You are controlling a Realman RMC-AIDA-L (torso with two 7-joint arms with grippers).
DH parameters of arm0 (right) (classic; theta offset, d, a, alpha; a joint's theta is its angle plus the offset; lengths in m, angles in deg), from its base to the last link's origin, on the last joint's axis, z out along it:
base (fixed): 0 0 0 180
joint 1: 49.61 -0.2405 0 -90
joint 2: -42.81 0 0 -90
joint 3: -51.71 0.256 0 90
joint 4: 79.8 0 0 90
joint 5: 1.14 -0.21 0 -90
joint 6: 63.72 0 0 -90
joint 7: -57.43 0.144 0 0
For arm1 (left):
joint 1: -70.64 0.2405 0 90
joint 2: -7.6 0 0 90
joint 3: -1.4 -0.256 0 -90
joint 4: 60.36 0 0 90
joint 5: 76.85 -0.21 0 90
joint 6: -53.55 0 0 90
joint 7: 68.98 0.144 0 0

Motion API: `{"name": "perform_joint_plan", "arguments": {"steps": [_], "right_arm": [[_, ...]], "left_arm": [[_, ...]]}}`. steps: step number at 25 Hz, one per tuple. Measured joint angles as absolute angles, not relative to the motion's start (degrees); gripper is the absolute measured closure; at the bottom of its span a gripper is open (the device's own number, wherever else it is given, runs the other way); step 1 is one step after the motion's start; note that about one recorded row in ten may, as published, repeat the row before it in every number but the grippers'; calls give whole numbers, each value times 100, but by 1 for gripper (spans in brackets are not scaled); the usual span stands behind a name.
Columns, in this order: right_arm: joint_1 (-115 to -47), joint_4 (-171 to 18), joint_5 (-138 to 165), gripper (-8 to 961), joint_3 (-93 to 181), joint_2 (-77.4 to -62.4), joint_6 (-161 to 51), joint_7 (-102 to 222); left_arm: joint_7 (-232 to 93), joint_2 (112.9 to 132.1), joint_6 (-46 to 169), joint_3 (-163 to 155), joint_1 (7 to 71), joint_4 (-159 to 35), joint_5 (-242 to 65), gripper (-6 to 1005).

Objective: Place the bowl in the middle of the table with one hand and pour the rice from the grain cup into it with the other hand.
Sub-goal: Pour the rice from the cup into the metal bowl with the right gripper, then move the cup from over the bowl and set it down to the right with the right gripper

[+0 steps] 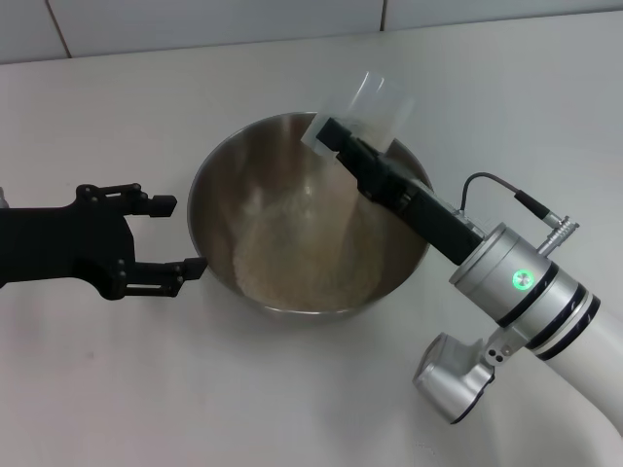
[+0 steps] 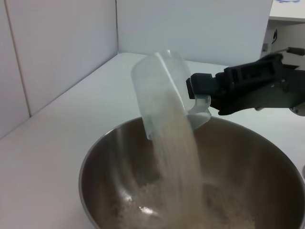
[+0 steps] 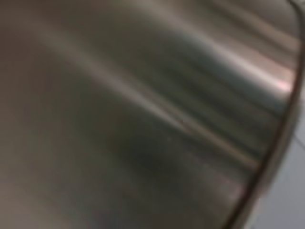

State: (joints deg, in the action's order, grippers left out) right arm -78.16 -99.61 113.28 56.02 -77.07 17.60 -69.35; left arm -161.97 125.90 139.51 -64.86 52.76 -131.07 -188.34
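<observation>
The steel bowl [image 1: 255,161] stands on the white table [image 1: 107,117] near its middle. A heap of rice [image 1: 297,263] lies in the bowl. My right gripper [image 1: 329,133] is shut on the clear grain cup [image 1: 368,109] and holds it tilted over the bowl's far rim. In the left wrist view the cup [image 2: 159,81] pours a stream of rice [image 2: 178,157] into the bowl [image 2: 90,162], with the right gripper [image 2: 200,90] on its handle. My left gripper [image 1: 185,234] is open, right beside the bowl's left rim. The right wrist view shows mostly the bowl's inner wall [image 3: 143,119].
A tiled wall [image 1: 195,24] runs along the table's far edge. In the left wrist view white wall panels [image 2: 57,47] stand behind the table. My right arm [image 1: 526,292] reaches in from the lower right, over the table.
</observation>
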Motion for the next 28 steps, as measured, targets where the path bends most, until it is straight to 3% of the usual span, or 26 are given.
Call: {"name": "perform_joint_plan", "arguments": {"steps": [15, 28], "right_arm": [[-7816, -9787, 11529, 945, 5644, -7699, 1984, -8574], [-6710, -12173, 11501, 945, 7381, -7683, 1946, -2242]], "left_arm": [[-16197, 12590, 13994, -6487, 5271, -13083, -18855, 167], [-16197, 12590, 14030, -6477, 5283, -13080, -18856, 167]]}}
